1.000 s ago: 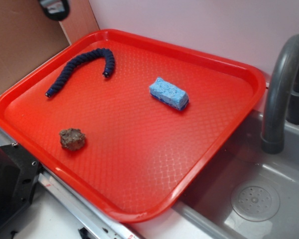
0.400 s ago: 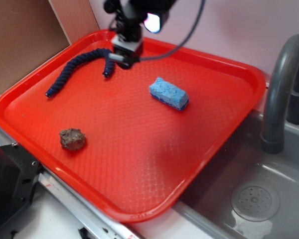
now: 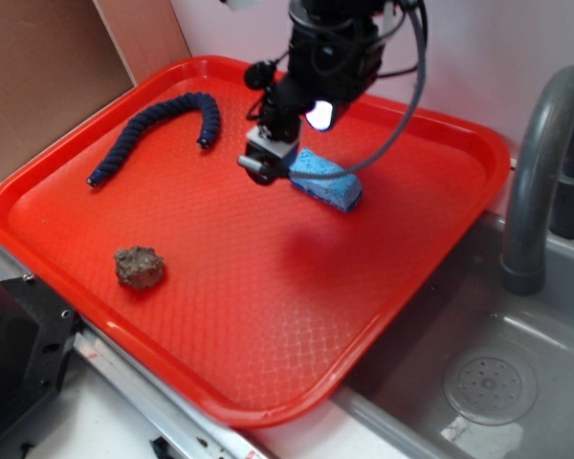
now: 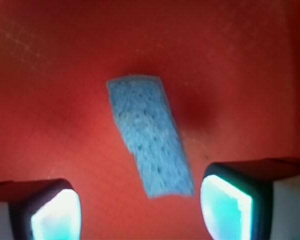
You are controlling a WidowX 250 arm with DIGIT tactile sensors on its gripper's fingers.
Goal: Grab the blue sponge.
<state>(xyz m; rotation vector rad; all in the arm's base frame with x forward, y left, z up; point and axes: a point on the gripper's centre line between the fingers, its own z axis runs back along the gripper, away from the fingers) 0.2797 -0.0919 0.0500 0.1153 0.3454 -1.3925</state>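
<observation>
Red tray (image 3: 268,316): textured plastic with a raised rim, filling most of the exterior view and carrying everything listed below.

Grey sink (image 3: 488,382): just beside the tray's right edge, with a round drain and a curved dark faucet (image 3: 536,172) rising from it.

My arm and end effector (image 3: 265,164): reaching down from the far side of the tray, with lit fingertips. My fingers are spread wide and hold nothing; in the wrist view one finger (image 4: 55,212) sits at the lower left and the other at the lower right, the sponge's near end between them.

Navy rope (image 3: 158,129): twisted and curved, at the tray's far left, well apart from me.

Blue sponge (image 3: 327,180) (image 4: 150,135): light-blue porous block with a darker layer underneath, lying flat in the tray's far half, just beside my fingertips, ungrasped.

Brown rock (image 3: 139,267): lumpy, near the left front rim
</observation>
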